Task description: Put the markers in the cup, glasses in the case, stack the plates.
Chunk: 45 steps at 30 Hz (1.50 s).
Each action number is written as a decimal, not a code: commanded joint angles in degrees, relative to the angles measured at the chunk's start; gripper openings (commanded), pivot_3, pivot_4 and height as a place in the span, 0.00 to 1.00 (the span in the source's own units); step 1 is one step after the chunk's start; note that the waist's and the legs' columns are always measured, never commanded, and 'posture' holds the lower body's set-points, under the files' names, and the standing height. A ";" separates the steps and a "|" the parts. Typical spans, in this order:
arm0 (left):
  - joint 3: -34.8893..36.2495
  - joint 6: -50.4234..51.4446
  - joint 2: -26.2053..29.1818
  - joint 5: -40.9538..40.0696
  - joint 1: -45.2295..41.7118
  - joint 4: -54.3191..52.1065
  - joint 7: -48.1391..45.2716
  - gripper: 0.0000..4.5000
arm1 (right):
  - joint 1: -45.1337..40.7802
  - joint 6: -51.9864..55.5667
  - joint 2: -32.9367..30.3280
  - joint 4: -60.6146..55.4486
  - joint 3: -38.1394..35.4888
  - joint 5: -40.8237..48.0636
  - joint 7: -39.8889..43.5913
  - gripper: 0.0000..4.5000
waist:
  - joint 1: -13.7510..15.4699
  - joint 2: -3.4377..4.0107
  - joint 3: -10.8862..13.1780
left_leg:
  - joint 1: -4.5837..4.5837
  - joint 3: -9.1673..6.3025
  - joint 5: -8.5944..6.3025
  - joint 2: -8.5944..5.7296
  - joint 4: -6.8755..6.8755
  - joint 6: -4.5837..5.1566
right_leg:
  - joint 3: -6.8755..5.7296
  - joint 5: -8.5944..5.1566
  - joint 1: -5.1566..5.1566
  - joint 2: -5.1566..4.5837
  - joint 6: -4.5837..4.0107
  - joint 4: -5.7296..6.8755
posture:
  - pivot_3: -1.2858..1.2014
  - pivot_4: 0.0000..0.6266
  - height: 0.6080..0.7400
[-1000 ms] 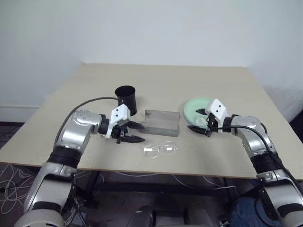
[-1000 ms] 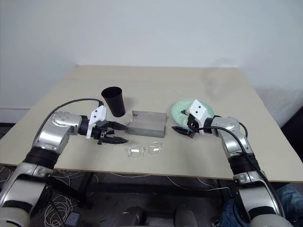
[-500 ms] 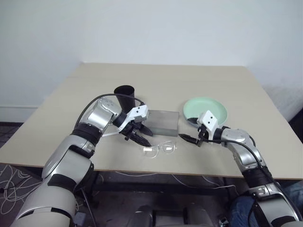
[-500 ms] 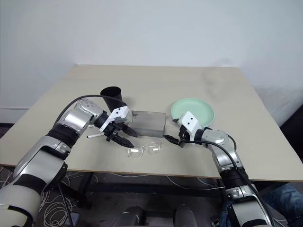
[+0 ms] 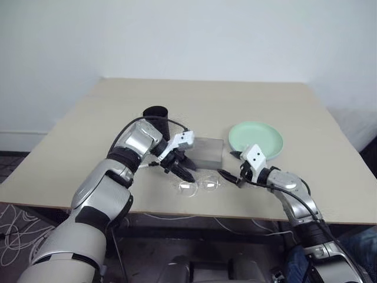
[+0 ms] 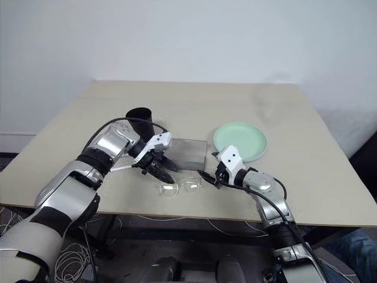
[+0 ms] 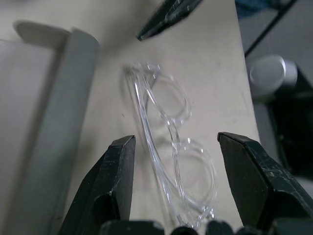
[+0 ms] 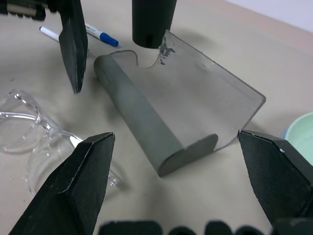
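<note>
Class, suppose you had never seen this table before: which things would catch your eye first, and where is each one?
Both grippers, jaws open, close in on the clear-framed eyeglasses lying near the table's front edge: the left gripper just above their left lens, the right gripper beside their right end. Right behind the glasses sits the flat grey translucent case, with the tall black plastic cup at its left and a pale mint green round plate at its right.

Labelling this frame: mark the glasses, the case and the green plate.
glasses (image 7: 168, 142): left wrist view, on the bridge between the lenses.
case (image 8: 190, 95): right wrist view, on the flat top panel.
green plate (image 5: 259, 137): left eye view, on its bare centre.
</note>
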 commanded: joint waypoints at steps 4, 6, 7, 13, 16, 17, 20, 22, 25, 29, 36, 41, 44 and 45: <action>2.60 -3.33 -2.01 4.69 -0.35 1.25 0.43 0.62 | 2.01 0.92 0.70 -4.99 -0.84 0.75 -2.46 0.97 | 0.03 -0.04 0.01 | 0.00 -0.02 0.00 0.00 0.03 0.00 | -0.02 0.00 0.03 0.00 0.00 0.00 | 0.52 0.00 1.00; 3.16 -4.23 -2.69 6.41 0.12 1.60 2.16 0.62 | 2.67 1.22 0.82 -5.56 -0.78 0.80 -2.70 0.97 | 0.02 -0.04 0.01 | 0.00 -0.01 0.00 0.00 0.06 0.00 | -0.01 0.02 0.04 0.00 0.03 0.00 | 0.52 0.00 1.00; 3.60 -4.25 -3.04 7.02 0.42 1.54 2.52 0.62 | 2.97 1.28 0.87 -5.72 -0.73 0.80 -2.78 0.97 | 0.02 -0.04 0.01 | 0.01 -0.02 0.00 0.00 0.06 0.00 | -0.01 0.02 0.05 0.00 0.03 0.00 | 0.52 0.00 1.00; 5.82 -2.84 -4.15 9.72 2.33 -0.16 4.20 0.62 | 3.85 1.78 1.11 -6.17 -0.32 0.80 -3.07 0.97 | -0.05 -0.04 0.01 | 0.02 -0.02 0.00 0.00 0.07 0.00 | -0.01 0.03 0.04 0.01 0.05 0.02 | 0.52 0.00 1.00; 6.87 -1.79 -4.19 10.60 3.28 -0.94 5.54 0.62 | 3.78 1.92 1.17 -5.87 -0.23 0.81 -3.00 0.97 | -0.02 -0.04 0.01 | 0.02 -0.03 0.00 0.00 0.09 0.01 | -0.02 0.04 0.06 0.01 0.06 0.02 | 0.52 0.00 1.00; 7.30 -1.39 -4.27 10.73 3.53 -1.21 5.98 0.62 | 3.69 1.94 1.19 -5.63 -0.19 0.81 -2.93 0.97 | -0.02 -0.04 0.01 | 0.02 -0.02 0.00 0.00 0.10 0.01 | -0.01 0.04 0.07 0.01 0.07 0.01 | 0.52 0.00 1.00; 8.35 -0.57 -4.30 11.24 4.27 -2.25 6.55 0.42 | 3.62 2.02 1.32 -5.37 0.04 0.69 -2.89 0.98 | 0.01 -0.04 0.01 | 0.05 -0.03 0.00 0.00 0.12 0.01 | -0.02 0.05 0.11 0.00 0.09 0.02 | 0.52 0.00 1.00; 8.90 0.05 -4.23 11.28 4.65 -2.95 6.79 0.26 | 3.58 2.10 1.38 -5.28 0.22 0.68 -2.88 0.98 | 0.01 -0.04 0.01 | 0.06 -0.05 0.01 0.00 0.15 0.02 | -0.03 0.07 0.15 0.00 0.11 0.01 | 0.52 0.00 1.00; 9.52 0.56 -4.07 11.37 5.23 -4.32 6.40 0.12 | 3.52 2.24 1.44 -5.22 0.42 0.69 -2.79 0.98 | 0.05 -0.03 0.01 | 0.11 -0.05 0.02 -0.01 0.19 0.04 | -0.02 0.10 0.25 0.00 0.16 0.01 | 0.52 0.00 1.00; 10.31 1.18 -3.80 11.23 5.70 -6.12 5.89 0.12 | 3.51 2.40 1.45 -5.35 0.53 0.70 -2.71 0.98 | -0.01 -0.03 0.01 | 0.22 -0.05 0.01 -0.03 0.20 0.03 | 0.00 0.10 0.38 -0.02 0.17 0.00 | 0.52 0.00 1.00; 10.48 1.47 -3.90 11.30 5.89 -7.25 6.19 0.12 | 3.16 2.31 1.63 -4.86 0.63 0.62 -2.80 0.98 | 0.01 -0.03 0.01 | 0.17 -0.07 0.02 -0.04 0.19 0.04 | -0.01 0.11 0.34 -0.01 0.18 -0.02 | 0.52 0.00 1.00; 10.93 2.02 -3.93 10.61 5.69 -7.46 5.30 0.12 | 3.27 2.27 1.80 -4.84 0.73 0.54 -2.94 0.98 | 0.00 -0.03 0.01 | 0.17 -0.06 0.03 -0.04 0.20 0.05 | -0.02 0.11 0.34 -0.01 0.19 -0.02 | 0.52 0.00 1.00; 11.72 2.93 -3.88 9.69 5.27 -7.83 4.32 0.12 | 3.41 2.29 1.78 -4.96 0.76 0.54 -2.97 0.98 | -0.01 -0.03 0.01 | 0.17 -0.06 0.03 -0.04 0.20 0.05 | -0.01 0.11 0.34 -0.01 0.19 -0.02 | 0.52 0.00 1.00; 12.10 2.99 -3.80 9.34 5.08 -7.97 3.85 0.12 | 3.45 2.29 1.78 -4.97 0.78 0.55 -2.97 0.98 | -0.01 -0.03 0.01 | 0.16 -0.07 0.03 -0.04 0.19 0.05 | -0.01 0.11 0.33 -0.01 0.19 -0.02 | 0.52 0.00 1.00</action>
